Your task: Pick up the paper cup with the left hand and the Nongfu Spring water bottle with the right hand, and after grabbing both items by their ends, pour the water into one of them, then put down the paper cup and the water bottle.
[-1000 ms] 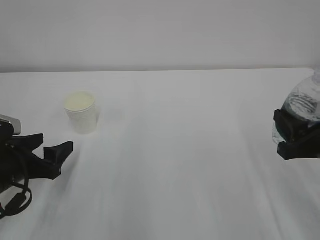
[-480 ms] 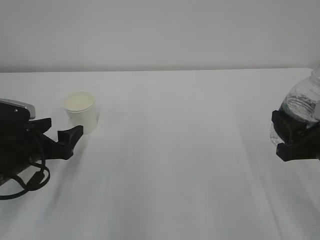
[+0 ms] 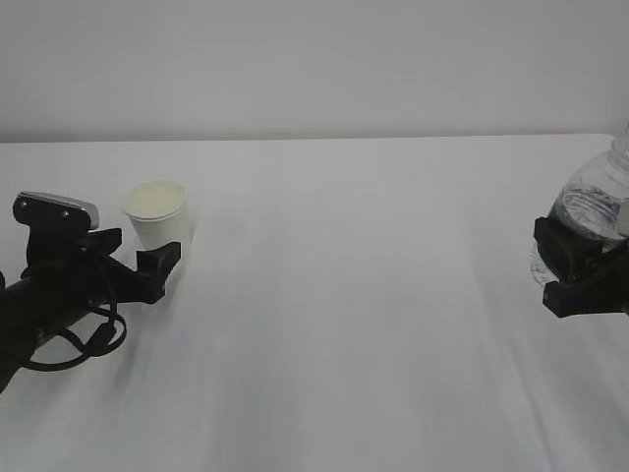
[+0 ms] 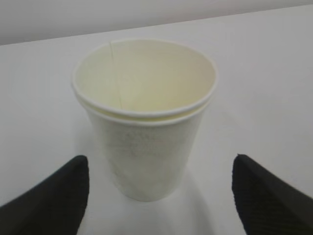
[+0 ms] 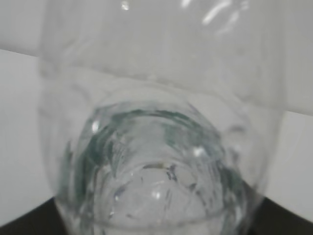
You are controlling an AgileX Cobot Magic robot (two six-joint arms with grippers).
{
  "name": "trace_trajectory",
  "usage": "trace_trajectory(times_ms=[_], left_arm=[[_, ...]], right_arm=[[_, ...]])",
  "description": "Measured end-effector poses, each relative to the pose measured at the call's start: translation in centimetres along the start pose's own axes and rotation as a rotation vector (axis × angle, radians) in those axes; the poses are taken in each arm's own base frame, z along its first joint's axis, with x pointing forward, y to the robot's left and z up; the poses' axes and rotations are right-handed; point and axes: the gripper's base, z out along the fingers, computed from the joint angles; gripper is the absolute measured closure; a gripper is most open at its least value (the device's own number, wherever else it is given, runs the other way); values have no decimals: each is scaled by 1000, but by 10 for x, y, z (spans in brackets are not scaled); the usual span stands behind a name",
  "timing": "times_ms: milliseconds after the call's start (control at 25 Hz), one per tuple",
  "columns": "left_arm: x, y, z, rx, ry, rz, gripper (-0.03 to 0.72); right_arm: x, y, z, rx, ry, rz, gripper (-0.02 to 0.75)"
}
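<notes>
**A:** Starting at the far left, we see the left hand (image 3: 147,258) low over the white table (image 3: 354,295), its black arm and looping cable (image 3: 84,339) trailing off toward the left edge. What do we make of its jaws?

**B:** We see them spread wide. From the wrist camera, one black fingertip (image 4: 54,196) sits at the lower left and the other at the lower right, with the paper cup (image 4: 144,115) standing upright between them. Neither pad touches the cup wall, so we would say the pincer is wide open and has hold of nothing.

**A:** Agreed. In the outside view the cup (image 3: 157,218) stands on the table at the left, just beyond the fingertips, its cream inside visible past the rolled rim. Can we tell whether there is water in it?

**B:** We cannot.

**A:** Moving across, the middle of the table is plain white. Then at the far right edge we find the right hand (image 3: 580,270).

**B:** There we see the water bottle (image 3: 595,211) gripped by its lower end, the black fingers closed around it about halfway, bottle upright and partly cut off by the frame. The right wrist camera is filled by the clear ribbed bottle (image 5: 156,161), seen very close. We cannot tell whether its base is touching the table.
</notes>
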Motion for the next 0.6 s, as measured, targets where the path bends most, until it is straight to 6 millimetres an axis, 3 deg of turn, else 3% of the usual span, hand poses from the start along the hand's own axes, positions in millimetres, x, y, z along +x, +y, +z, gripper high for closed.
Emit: trace_trajectory(times_ms=[280, 600], left_arm=[[11, 1, 17, 3, 11, 1, 9], [5, 2, 30, 5, -28, 5, 9]], right_arm=[[0, 0, 0, 0, 0, 0, 333], [0, 0, 0, 0, 0, 0, 333]])
